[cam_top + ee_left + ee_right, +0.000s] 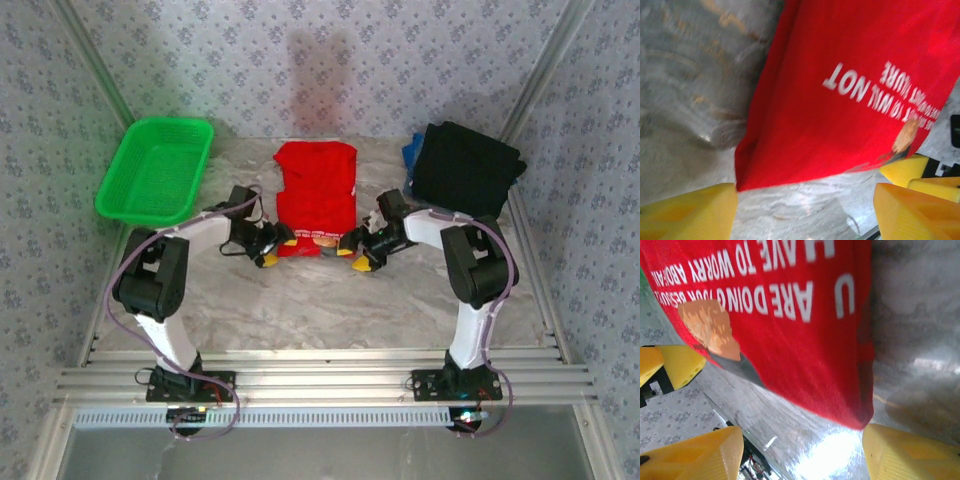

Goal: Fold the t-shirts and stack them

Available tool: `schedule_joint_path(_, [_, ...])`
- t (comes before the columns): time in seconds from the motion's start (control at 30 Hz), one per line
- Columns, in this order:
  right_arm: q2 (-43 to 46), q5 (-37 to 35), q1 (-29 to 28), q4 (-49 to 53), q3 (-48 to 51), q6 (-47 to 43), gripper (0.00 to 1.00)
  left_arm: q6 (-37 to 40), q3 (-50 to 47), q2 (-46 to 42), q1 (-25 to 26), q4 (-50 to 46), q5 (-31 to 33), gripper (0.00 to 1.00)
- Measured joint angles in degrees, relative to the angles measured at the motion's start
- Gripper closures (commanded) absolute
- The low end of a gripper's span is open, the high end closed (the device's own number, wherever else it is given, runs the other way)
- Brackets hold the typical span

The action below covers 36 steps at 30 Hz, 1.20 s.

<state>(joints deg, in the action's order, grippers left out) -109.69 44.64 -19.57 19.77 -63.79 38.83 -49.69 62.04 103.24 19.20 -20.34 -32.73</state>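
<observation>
The red t-shirt (315,195) lies folded lengthwise on the marble table, its white-and-orange print at the near end. My left gripper (272,250) is at its near left corner and my right gripper (355,252) at its near right corner. In the left wrist view the left gripper (805,212) is open, with bare table between its yellow fingers and the red t-shirt (855,90) just beyond them. The right gripper (800,450) is open too, and the shirt's corner (860,410) lies just ahead of it. A folded black t-shirt (462,168) sits on a blue one (411,153) at the back right.
A green mesh basket (155,170) stands tilted at the back left. Bare marble table (320,310) stretches between the shirt and the arm bases. Patterned walls close in the back and both sides.
</observation>
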Motion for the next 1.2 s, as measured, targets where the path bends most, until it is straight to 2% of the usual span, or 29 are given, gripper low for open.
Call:
schedule_joint_path(0.3, [-2.6, 2.2, 1.4, 0.3, -2.2, 2.0, 0.39, -2.8, 1.4, 4.5, 0.4, 6.5, 0.7, 0.35])
schedule_joint_path(0.4, [-4.5, 2.3, 1.6, 1.6, -5.0, 2.3, 0.43, -3.4, 2.9, 6.3, 0.5, 7.7, 1.0, 0.45])
schedule_joint_path(0.47, [-6.0, 2.2, 1.6, 1.8, -7.0, 2.3, 0.53, -3.5, 4.1, 7.5, 0.6, 8.2, 1.2, 0.6])
schedule_joint_path(0.57, [-7.7, 0.7, 1.9, 1.1, -8.5, 1.7, 0.79, -3.3, 5.5, 9.1, 1.1, 8.0, 2.3, 0.81])
schedule_joint_path(0.67, [-8.1, 0.1, 2.6, 0.9, -8.2, 1.7, 1.0, -2.8, 5.5, 9.0, 1.2, 6.6, 3.0, 0.95])
schedule_joint_path(0.73, [-7.6, 0.0, 3.1, 0.8, -7.4, 1.8, 1.0, -1.8, 5.4, 8.2, 1.5, 5.3, 3.5, 1.0])
schedule_joint_path(0.9, [-0.2, -0.3, 2.3, 3.2, -1.3, 1.9, 1.0, -0.7, 0.5, -0.2, 3.6, 1.0, 4.7, 1.0])
schedule_joint_path(1.07, [13.0, -0.8, -2.1, 6.4, 9.0, 5.1, 1.0, -1.3, -7.4, -11.9, 8.4, -4.5, 6.9, 1.0])
schedule_joint_path(1.2, [21.2, -1.7, -7.1, 9.0, 15.9, 9.8, 1.0, -3.9, -12.8, -17.9, 12.9, -8.2, 8.2, 1.0])
